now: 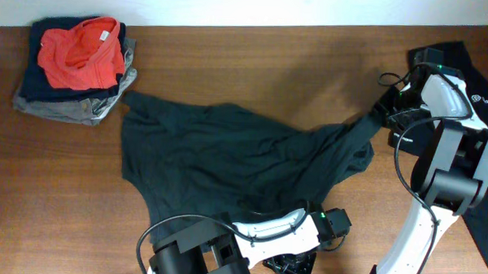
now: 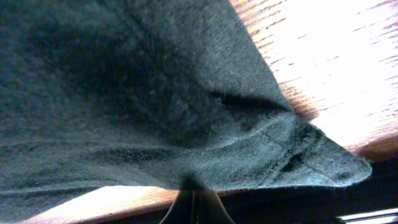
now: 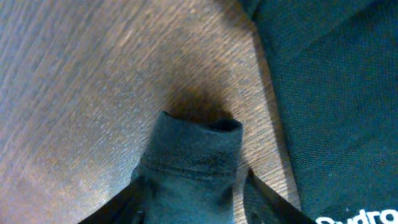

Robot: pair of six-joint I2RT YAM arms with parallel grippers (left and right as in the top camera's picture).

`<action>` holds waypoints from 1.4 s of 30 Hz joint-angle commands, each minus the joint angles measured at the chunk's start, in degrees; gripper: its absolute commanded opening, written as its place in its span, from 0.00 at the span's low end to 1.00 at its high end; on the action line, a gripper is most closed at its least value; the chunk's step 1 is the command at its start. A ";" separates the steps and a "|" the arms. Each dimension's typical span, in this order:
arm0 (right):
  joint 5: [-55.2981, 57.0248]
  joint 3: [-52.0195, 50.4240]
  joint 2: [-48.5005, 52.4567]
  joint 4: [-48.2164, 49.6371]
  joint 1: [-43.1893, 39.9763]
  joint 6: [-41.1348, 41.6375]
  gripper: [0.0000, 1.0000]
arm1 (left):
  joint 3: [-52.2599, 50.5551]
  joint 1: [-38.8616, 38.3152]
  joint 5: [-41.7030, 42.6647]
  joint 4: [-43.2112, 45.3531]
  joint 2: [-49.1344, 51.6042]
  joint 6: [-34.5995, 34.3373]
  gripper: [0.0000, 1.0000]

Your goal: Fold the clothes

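A dark short-sleeved shirt [image 1: 227, 153] lies spread and rumpled across the middle of the table. My left gripper [image 1: 338, 226] is at its near right edge, by the table's front. In the left wrist view the fingers [image 2: 194, 196] are shut on a fold of the shirt [image 2: 155, 93]. My right gripper [image 1: 377, 117] is at the shirt's far right tip, which is drawn out into a point. In the right wrist view a sleeve cuff [image 3: 193, 162] lies between the spread fingers [image 3: 193, 186], with bare wood showing beside the right finger.
A second black shirt with a white logo [image 1: 478, 88] lies at the right edge under the right arm and shows in the right wrist view [image 3: 329, 93]. A pile of folded clothes with a red garment on top [image 1: 82, 54] sits at the back left.
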 commanded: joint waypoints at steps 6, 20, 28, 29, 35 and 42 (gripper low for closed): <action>2.73 -0.48 2.54 -1.03 1.27 1.64 0.15 | -0.24 0.70 -0.92 -0.37 2.43 2.36 0.01; 2.93 13.49 -3.23 -15.43 -1.53 -1.46 0.04 | 9.01 5.16 -11.21 -9.79 -3.82 6.80 0.01; 3.39 17.20 -4.02 -19.91 -1.73 -3.87 0.04 | 9.16 5.16 -8.81 -6.64 -4.31 6.78 0.84; 3.37 17.20 -4.02 -19.87 -1.73 -3.87 0.04 | 9.16 4.87 -7.28 -6.54 -4.20 6.78 0.85; 3.39 17.20 -4.02 -19.26 -1.75 -3.87 0.04 | 9.09 2.23 -5.14 -5.73 -2.36 2.36 0.86; 3.41 17.20 -4.02 -18.60 -1.75 -3.87 0.04 | 5.66 0.44 -2.56 -5.07 -0.44 -3.21 0.84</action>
